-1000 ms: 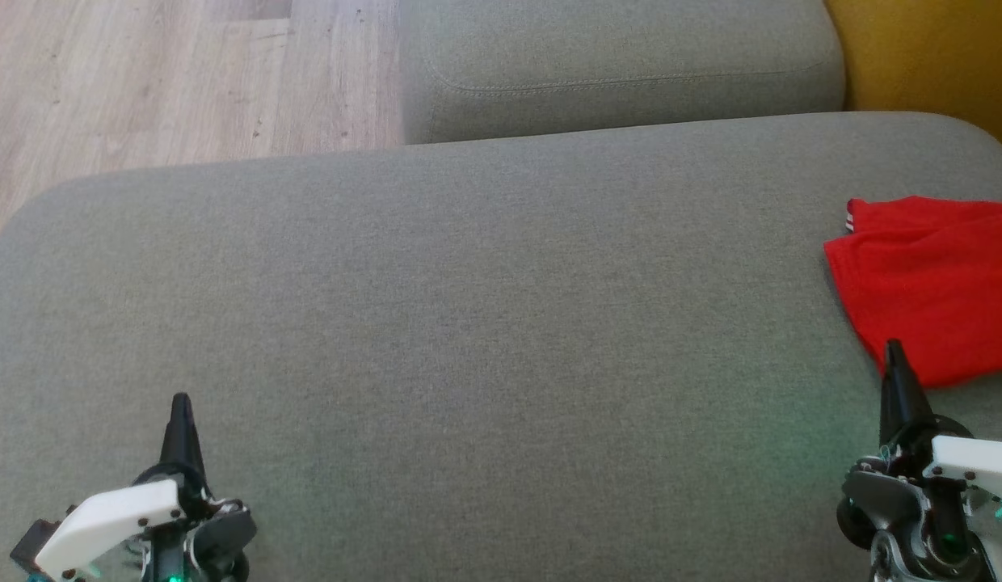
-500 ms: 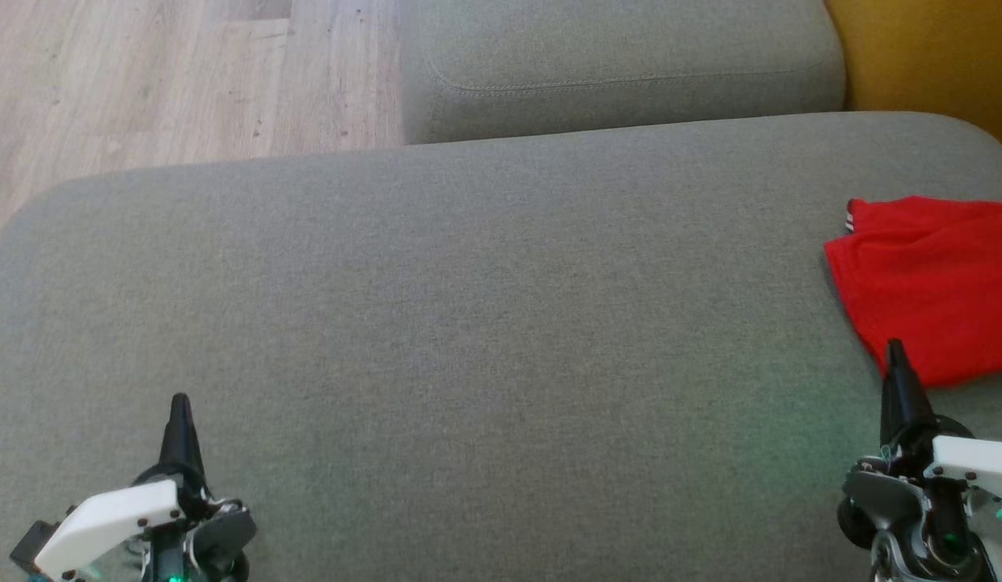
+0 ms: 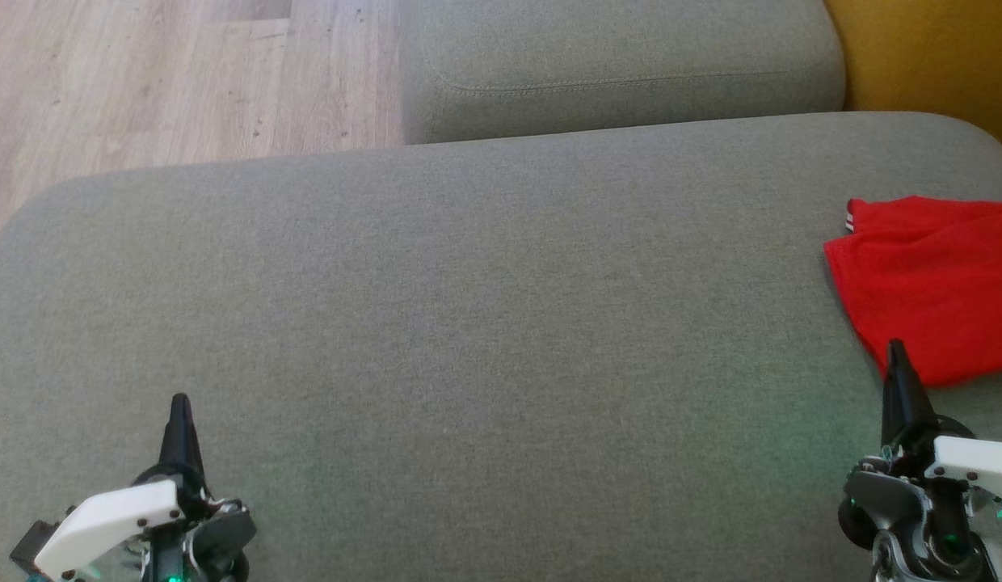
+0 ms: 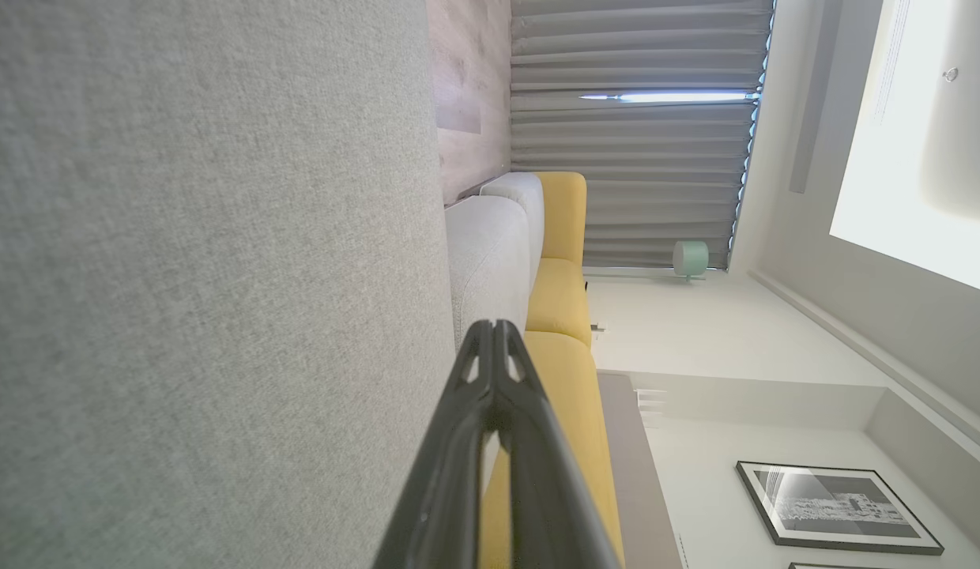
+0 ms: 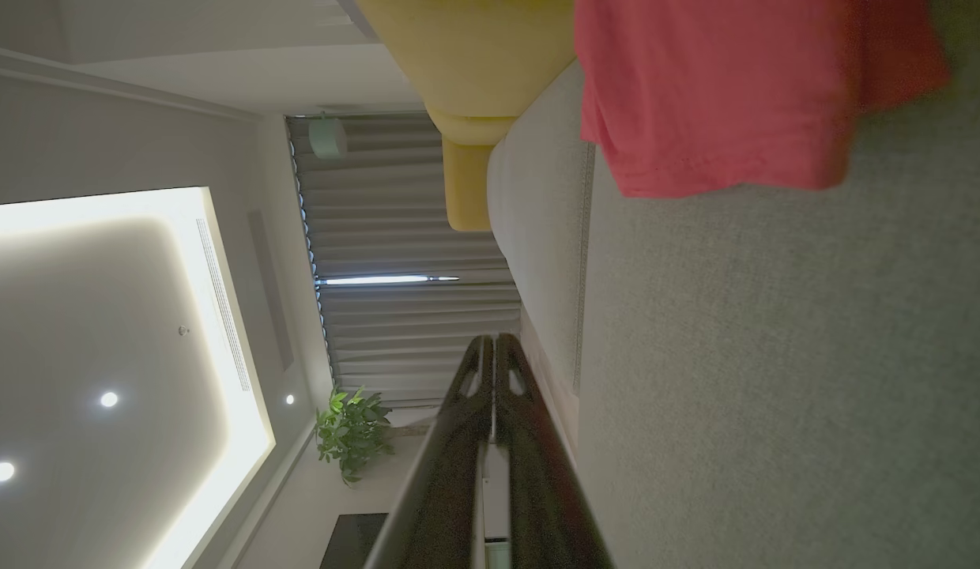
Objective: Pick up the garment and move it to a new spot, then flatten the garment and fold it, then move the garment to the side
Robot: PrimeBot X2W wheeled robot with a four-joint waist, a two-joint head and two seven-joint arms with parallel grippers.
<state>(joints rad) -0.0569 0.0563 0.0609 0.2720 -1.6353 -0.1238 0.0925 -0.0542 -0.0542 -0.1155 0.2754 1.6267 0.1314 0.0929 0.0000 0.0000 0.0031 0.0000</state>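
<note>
No motion since before: red garment (image 3: pixel 933 283) flat, lightly creased, on cushion (image 3: pixel 469 323).

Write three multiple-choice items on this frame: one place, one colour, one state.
1. Where on the cushion does the garment lie, in the head view?
A. far right
B. centre
C. far left

2. What colour is the garment?
A. blue
B. red
C. white

3. What state are the left tool and right tool in?
A. both open
B. both shut, empty
C. right one shut on cloth

Answers:
1. A: the garment runs off the head view's right edge.
2. B: the cloth is plain red in the head view and the right wrist view.
3. B: each wrist view shows the fingers pressed together with nothing between them, and the garment lies ahead of the right pair.
</note>
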